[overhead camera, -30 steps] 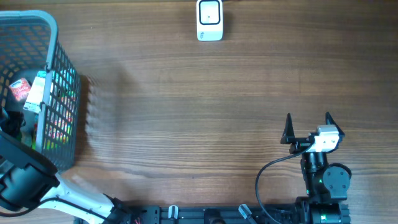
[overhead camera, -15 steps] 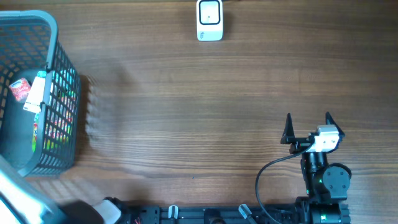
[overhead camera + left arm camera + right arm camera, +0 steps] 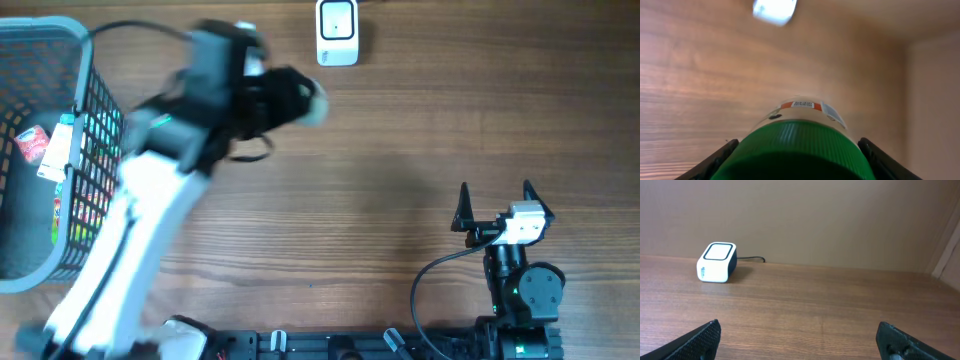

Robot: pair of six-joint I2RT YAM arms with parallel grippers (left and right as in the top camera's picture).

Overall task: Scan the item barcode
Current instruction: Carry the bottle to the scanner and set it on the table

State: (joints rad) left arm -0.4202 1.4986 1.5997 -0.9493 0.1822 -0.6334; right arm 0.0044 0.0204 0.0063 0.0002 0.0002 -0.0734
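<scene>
My left gripper (image 3: 285, 100) hangs over the back of the table, shut on a clear bottle (image 3: 314, 101) with a wide green cap (image 3: 795, 150). In the left wrist view the cap fills the space between both black fingers (image 3: 722, 156), and the bottle's label (image 3: 807, 106) with small print points forward. The white scanner (image 3: 337, 32) stands at the table's far edge, just right of and beyond the bottle, blurred in the left wrist view (image 3: 774, 10). My right gripper (image 3: 495, 200) rests open near the front right, with nothing between its fingers, facing the scanner (image 3: 716, 262).
A grey mesh basket (image 3: 92, 60) stands at the left edge with several packaged goods (image 3: 45, 150) inside. The left arm (image 3: 130, 240) stretches diagonally from the front left. A black cable (image 3: 425, 285) loops by the right arm's base.
The left arm has swung fast from the basket at the left up to the back centre, carrying the green-capped bottle toward the scanner. The right arm has not moved.
</scene>
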